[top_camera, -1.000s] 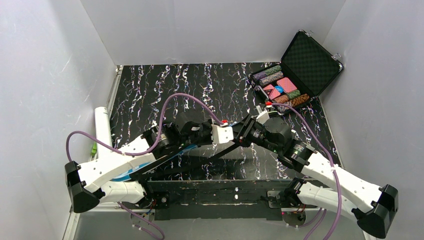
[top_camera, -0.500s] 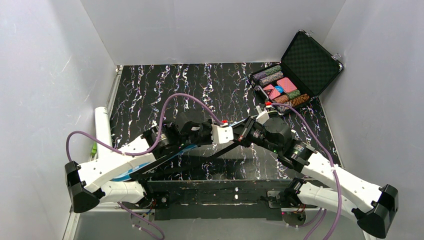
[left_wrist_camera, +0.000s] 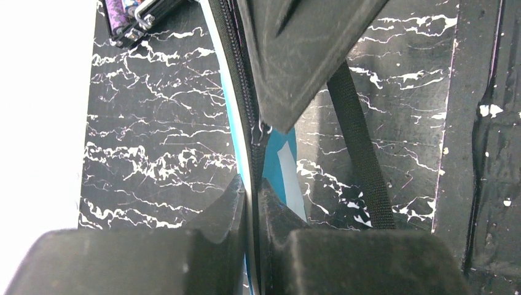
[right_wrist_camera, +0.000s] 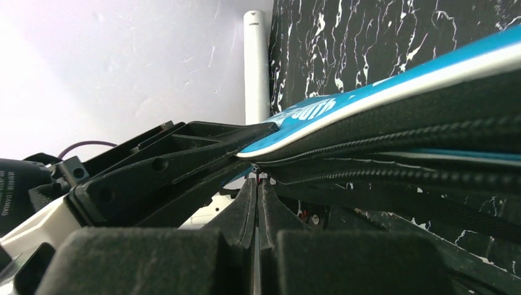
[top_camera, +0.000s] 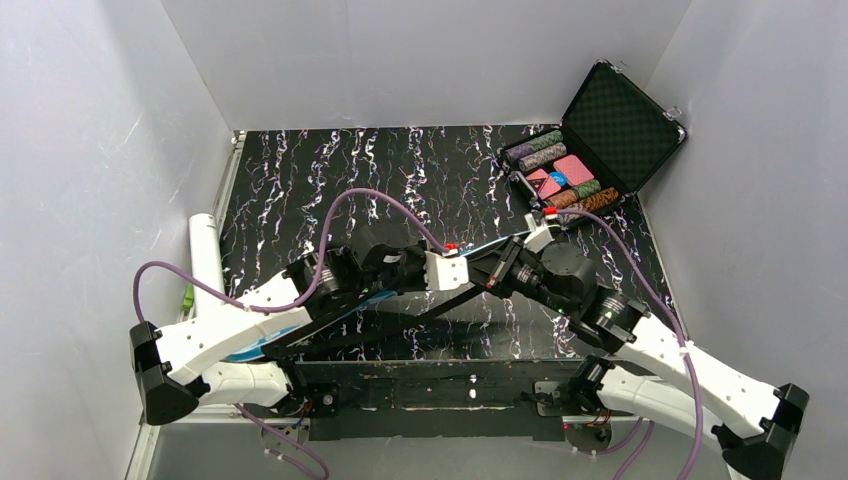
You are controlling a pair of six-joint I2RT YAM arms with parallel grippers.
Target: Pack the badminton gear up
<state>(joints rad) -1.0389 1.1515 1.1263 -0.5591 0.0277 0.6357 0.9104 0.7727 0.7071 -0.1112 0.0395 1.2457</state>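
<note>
— Blue fabric with a black zip down its edge; is that what you have hold of?

— Yes; that is the bag [left_wrist_camera: 278,169], lying on the black marbled table [top_camera: 350,170] close to its near edge, partly under my left forearm. My left gripper [left_wrist_camera: 252,192] is clenched on the bag's rim; the white piping and the zip [left_wrist_camera: 239,74] run straight in between its two pads, and no gap shows on either side.

— And the other arm?

— My right gripper [right_wrist_camera: 257,187] comes in from the opposite side, tip to tip with the left one; its fingers are pressed together, and the small metal zip pull [right_wrist_camera: 258,178] sits right at their tips, pinched there as far as I can tell. From that wrist the bag's blue face with white lettering slants up to the right, with the dark zip lines just under it.

— Is the bag closed?

— I cannot tell; my own fingers hide that stretch of the edge.

— What else is around?

— A black strap [left_wrist_camera: 362,160] of the bag lies on the table just beside it; the long white tube [top_camera: 205,255] rests along the left edge against the wall, well apart from both grippers; an open black case [top_camera: 590,160] of coloured chips stands at the far right corner.
</note>
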